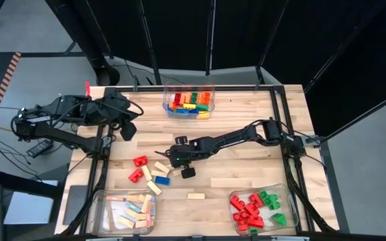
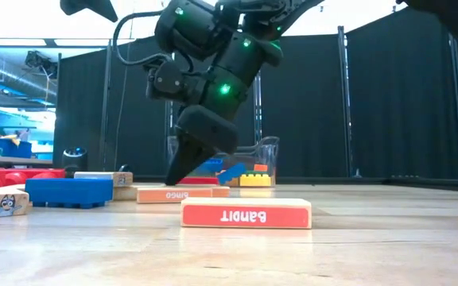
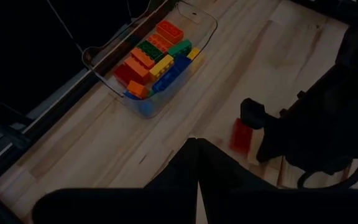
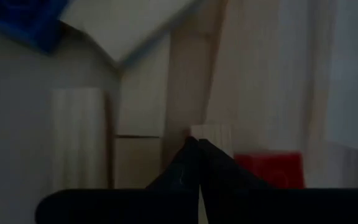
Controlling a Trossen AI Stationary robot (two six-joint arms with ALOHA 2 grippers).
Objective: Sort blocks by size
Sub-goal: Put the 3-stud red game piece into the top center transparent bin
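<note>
Wooden bars and studded blocks (image 1: 150,175) lie loose at the table's (image 1: 246,174) middle — the right gripper (image 1: 168,156) is down among them, fingers pressed together, holding nothing visible. The left gripper (image 1: 129,130), also closed, waits near the table's far left corner.

The left tool (image 3: 197,163) shows as two dark fingers pressed together, tips meeting over the pale wooden table (image 3: 241,68); beyond them stands a clear plastic bin (image 3: 107,59) near the table's dark metal edge rail (image 3: 55,102), filled with red, orange, green, yellow and blue studded plastic bricks (image 3: 157,59); the other dark arm (image 3: 316,124) reaches in, a small red brick (image 3: 240,135) just beside it.
</note>
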